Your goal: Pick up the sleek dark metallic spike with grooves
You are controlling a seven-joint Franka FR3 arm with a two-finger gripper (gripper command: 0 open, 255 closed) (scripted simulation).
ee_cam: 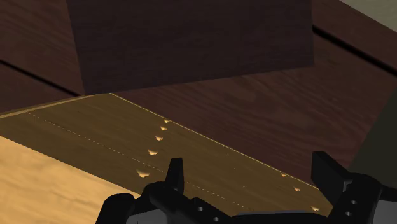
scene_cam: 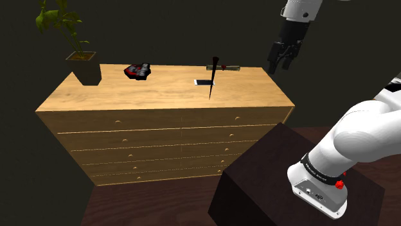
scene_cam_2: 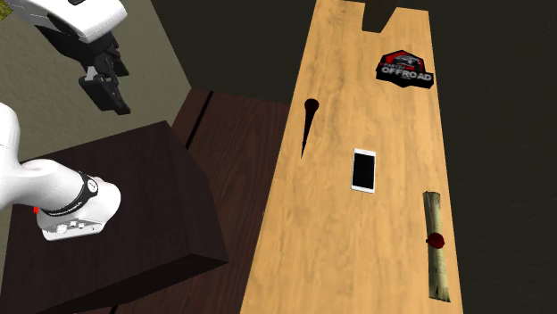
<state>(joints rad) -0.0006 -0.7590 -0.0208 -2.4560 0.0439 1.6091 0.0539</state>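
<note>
Gripper (scene_cam: 281, 65) hangs released, fingers apart, up off the dresser (scene_cam: 128, 93), well apart from the spike (scene_cam: 212, 80). The spike stands upright beside the phone (scene_cam: 204, 82), tip down. It looks thin, stiff and probably slick, so pinch the thicker end near the head.

The plant (scene_cam: 61, 22) runs off the shoulder view's top edge, and so does the arm (scene_cam: 301, 9). There the spike (scene_cam: 212, 80) crosses one end of the phone (scene_cam: 202, 82); the spike's grooves are too small to make out. The dresser (scene_cam_2: 295, 268) passes the second exterior view's bottom edge.
</note>
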